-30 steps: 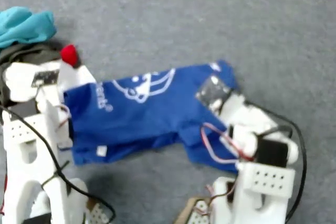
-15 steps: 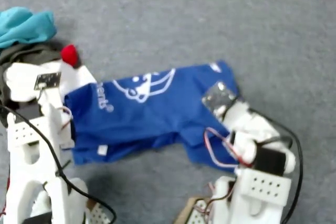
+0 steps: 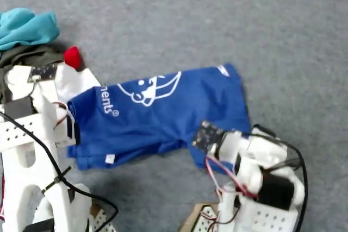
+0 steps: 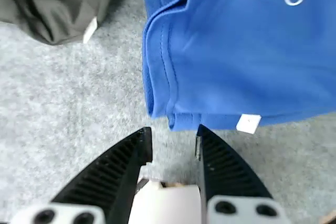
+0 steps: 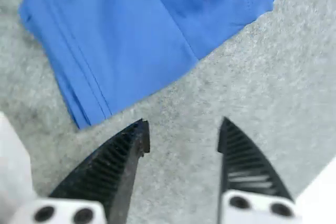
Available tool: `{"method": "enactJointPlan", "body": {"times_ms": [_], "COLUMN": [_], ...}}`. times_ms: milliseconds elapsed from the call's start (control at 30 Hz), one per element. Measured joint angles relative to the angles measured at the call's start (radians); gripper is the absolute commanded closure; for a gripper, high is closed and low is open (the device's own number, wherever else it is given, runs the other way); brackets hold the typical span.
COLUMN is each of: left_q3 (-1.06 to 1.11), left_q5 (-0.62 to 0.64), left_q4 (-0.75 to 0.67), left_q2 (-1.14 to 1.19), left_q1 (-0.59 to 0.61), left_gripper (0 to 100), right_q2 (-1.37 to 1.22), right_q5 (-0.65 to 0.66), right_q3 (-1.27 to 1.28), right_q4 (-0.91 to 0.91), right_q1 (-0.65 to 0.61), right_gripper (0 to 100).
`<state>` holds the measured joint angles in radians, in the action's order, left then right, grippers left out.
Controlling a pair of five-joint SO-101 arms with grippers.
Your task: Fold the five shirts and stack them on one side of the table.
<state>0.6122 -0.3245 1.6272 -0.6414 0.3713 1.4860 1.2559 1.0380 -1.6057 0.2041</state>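
- The grey worktop [image 3: 283,36] carries everything.
- The blue shirt [image 3: 157,112] lies spread across the middle of the worktop with its white print facing up. It is loosely flattened, and doubled layers show along its edges.
- A heap of other shirts sits at the far left edge: a teal shirt [image 3: 27,25] at the back, a dark shirt [image 3: 32,55] in front of it and a white shirt [image 3: 76,82] beside the blue one's left end. A small red thing [image 3: 72,56] rests among them (what it is cannot be told).
- The right end effector [image 5: 185,124] is spread wide and grasps nothing. It hangs over bare worktop, and the blue shirt's layered edge lies just beyond its tips without touching them.
- The left end effector [image 4: 173,132] is released with a narrower gap and is also empty. It hangs over bare worktop, and the blue shirt's hemmed corner lies just past the tips, apart from them, with the dark shirt off to one side.
- A white label [image 4: 248,123] hangs at the blue shirt's hem, near the left end effector.
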Motion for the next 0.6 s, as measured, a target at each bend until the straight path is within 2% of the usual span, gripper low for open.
{"method": "enactJointPlan", "body": {"times_ms": [100,167,200,233,267,467,600], "left_q3": [-0.109,-0.173,-0.206,-0.233,-0.258,-0.290,-0.290], "left_q5": [0.000,0.000,0.000,0.005,0.017,0.199,0.299], "left_q4": [0.074,0.091,0.095,0.095,0.095,-0.074,-0.180], "left_q2": [0.000,0.000,0.000,0.002,0.005,0.112,0.281], "left_q1": [0.000,0.000,0.000,0.000,0.000,-0.080,-0.143], "left_gripper": [86,87,90,95,99,97,97], "right_q2": [0.057,0.069,0.069,0.069,0.061,-0.147,-0.368], "right_q5": [0.028,0.028,0.028,0.028,0.021,-0.118,-0.229], "right_q3": [-0.051,-0.072,-0.074,-0.074,-0.074,-0.074,-0.123], "right_q4": [-0.046,-0.046,-0.040,-0.020,0.008,0.236,0.338], "right_q1": [0.000,0.000,0.000,0.000,0.000,-0.002,-0.071], "right_gripper": [78.3,89.9,97.3,99.8,97.0,99.5,99.5]}}
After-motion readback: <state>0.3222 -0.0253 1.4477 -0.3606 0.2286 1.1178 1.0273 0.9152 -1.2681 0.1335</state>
